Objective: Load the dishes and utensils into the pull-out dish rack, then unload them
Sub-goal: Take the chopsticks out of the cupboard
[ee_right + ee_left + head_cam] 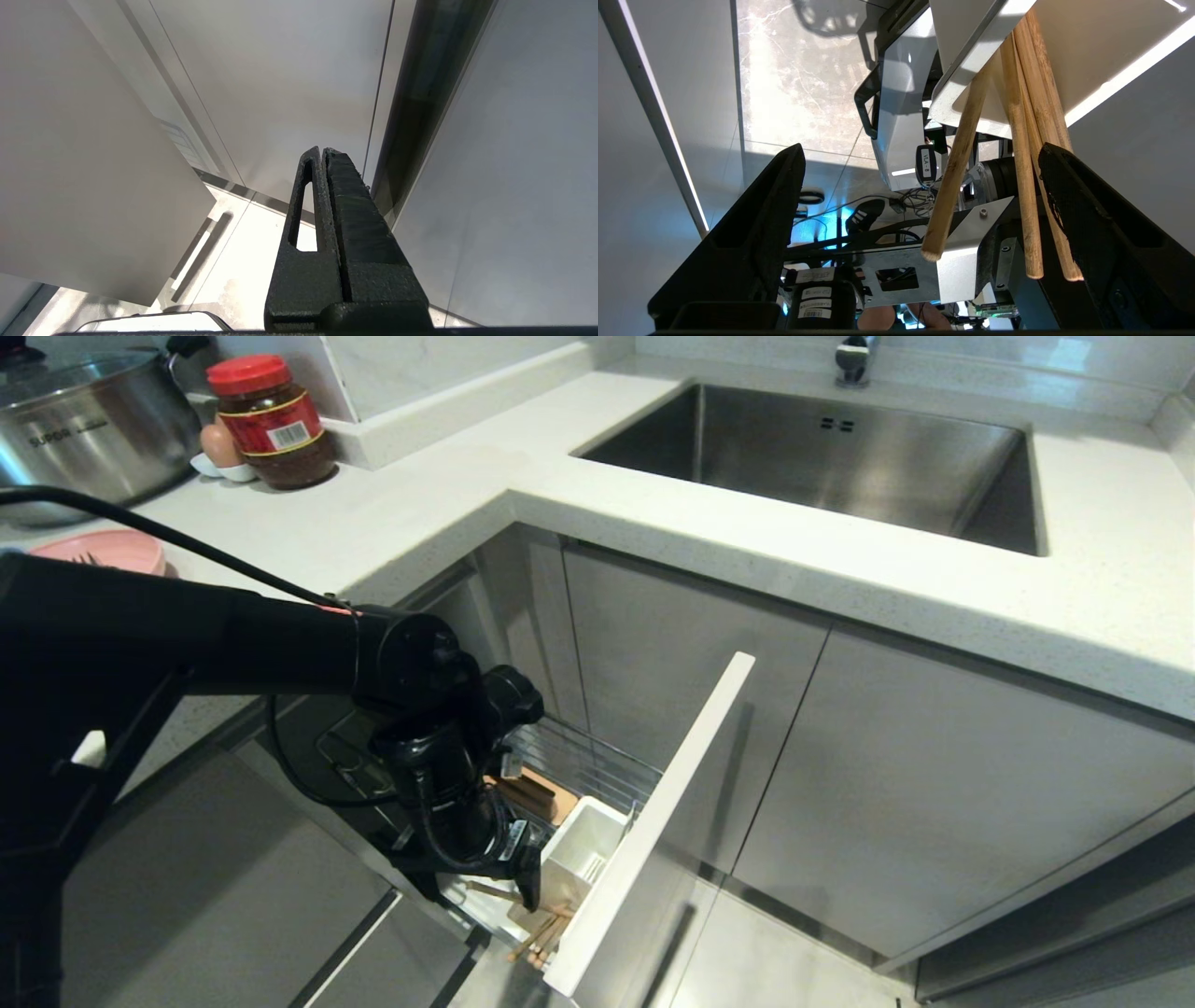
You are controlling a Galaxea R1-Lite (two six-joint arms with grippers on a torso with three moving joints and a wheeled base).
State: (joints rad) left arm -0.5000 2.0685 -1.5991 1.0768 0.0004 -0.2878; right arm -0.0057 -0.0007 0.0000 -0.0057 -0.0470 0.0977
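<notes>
The pull-out dish rack (597,767) stands drawn out of the cabinet below the counter, with its white front panel (653,821) to the right. My left gripper (523,894) reaches down at the rack's front end, beside the white utensil cup (583,847). Wooden chopsticks (537,935) poke out under the cup. In the left wrist view the chopsticks (957,158) hang from the white cup (985,70) between the wide-open fingers of the left gripper (920,149), and nothing is clamped. A pink plate (98,549) lies on the counter at far left. My right gripper (322,151) is shut and empty.
A steel pot (84,425), a red-lidded jar (271,420) and an egg (219,443) stand at the counter's back left. The steel sink (822,457) lies to the right. Grey cabinet fronts (915,784) flank the rack. A wooden board (534,793) sits inside it.
</notes>
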